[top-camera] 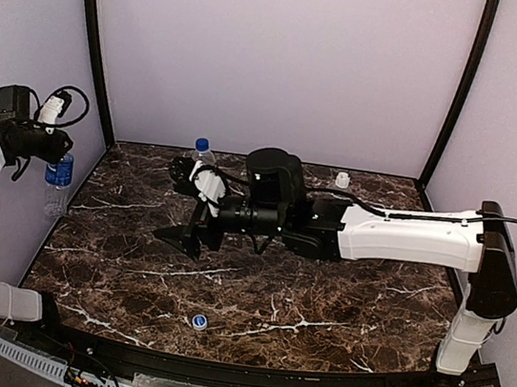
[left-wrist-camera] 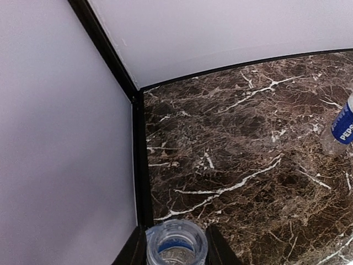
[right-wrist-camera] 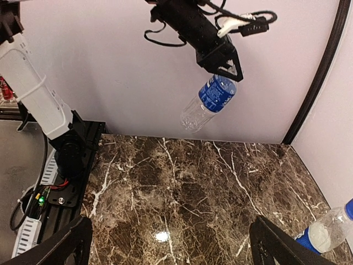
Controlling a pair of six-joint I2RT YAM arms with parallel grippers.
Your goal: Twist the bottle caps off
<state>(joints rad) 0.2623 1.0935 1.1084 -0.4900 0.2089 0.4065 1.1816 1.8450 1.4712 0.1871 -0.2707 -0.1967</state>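
My left gripper (top-camera: 55, 153) is shut on the neck of a clear bottle with a blue band label (top-camera: 58, 183) and holds it raised over the table's left edge. Its open, capless mouth (left-wrist-camera: 176, 243) sits between my fingers; it also shows in the right wrist view (right-wrist-camera: 212, 99). The Pepsi bottle (top-camera: 204, 159) stands at the back with a blue cap (top-camera: 202, 144) on it. My right gripper (top-camera: 183, 204) is wide open and empty just in front of it; the bottle (right-wrist-camera: 325, 229) lies outside its right finger (right-wrist-camera: 281, 248). An unlabelled bottle is mostly out of view.
A blue cap with a white top (top-camera: 199, 321) lies loose near the front middle. A clear bottle with a white cap (top-camera: 342, 179) stands at the back right. The Pepsi bottle shows at the right edge of the left wrist view (left-wrist-camera: 343, 124). Pale walls and black posts enclose the marble table (top-camera: 321, 299).
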